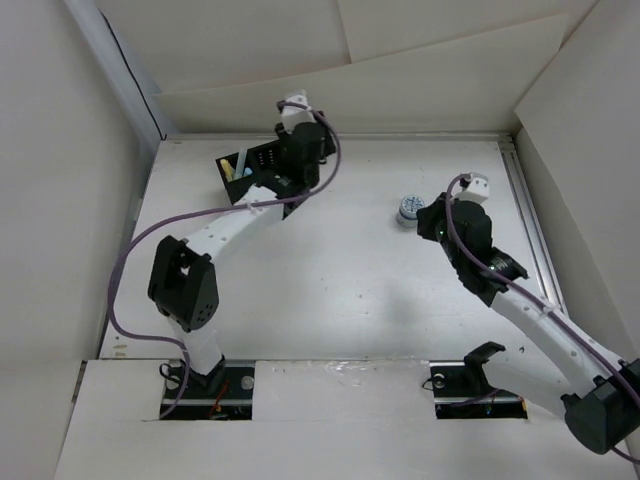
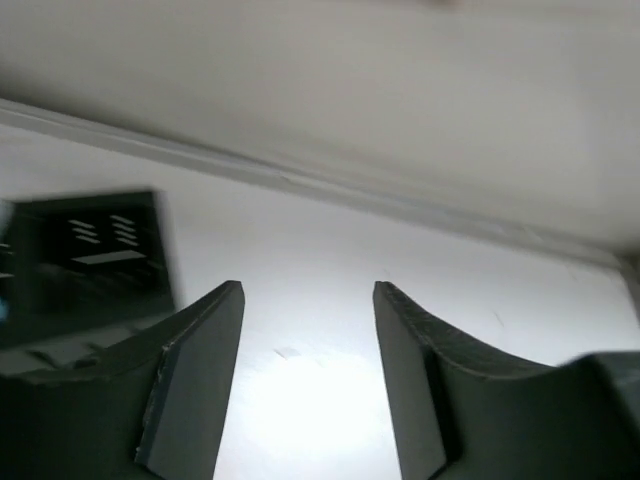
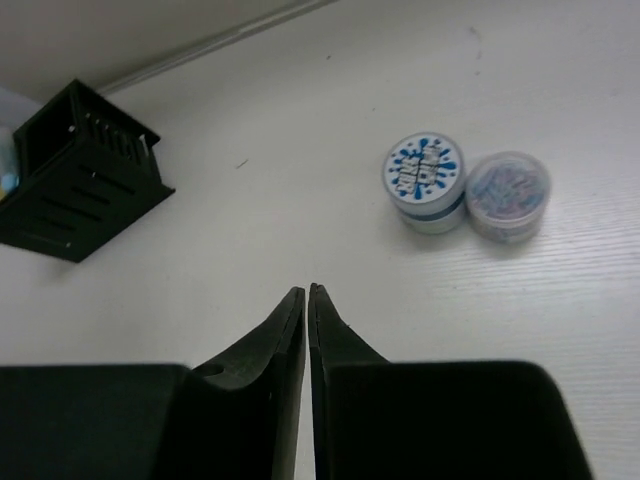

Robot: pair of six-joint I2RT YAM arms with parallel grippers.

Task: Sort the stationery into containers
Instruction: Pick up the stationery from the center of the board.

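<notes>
The black organiser box (image 1: 238,172) stands at the back left, with a yellow stick (image 1: 240,158) and a light blue stick (image 1: 231,172) in it. It also shows in the left wrist view (image 2: 90,255) and the right wrist view (image 3: 85,175). My left gripper (image 1: 312,136) is just right of the box, open and empty (image 2: 308,290), over bare table. Two small round cylinders (image 3: 424,182) (image 3: 508,195) stand side by side; only one shows in the top view (image 1: 409,208). My right gripper (image 1: 432,218) (image 3: 307,290) is shut and empty, high above the table.
White walls enclose the table (image 1: 330,290) at the back and sides. A metal rail (image 1: 530,230) runs along the right edge. The left arm's purple cable (image 1: 125,270) loops out on the left.
</notes>
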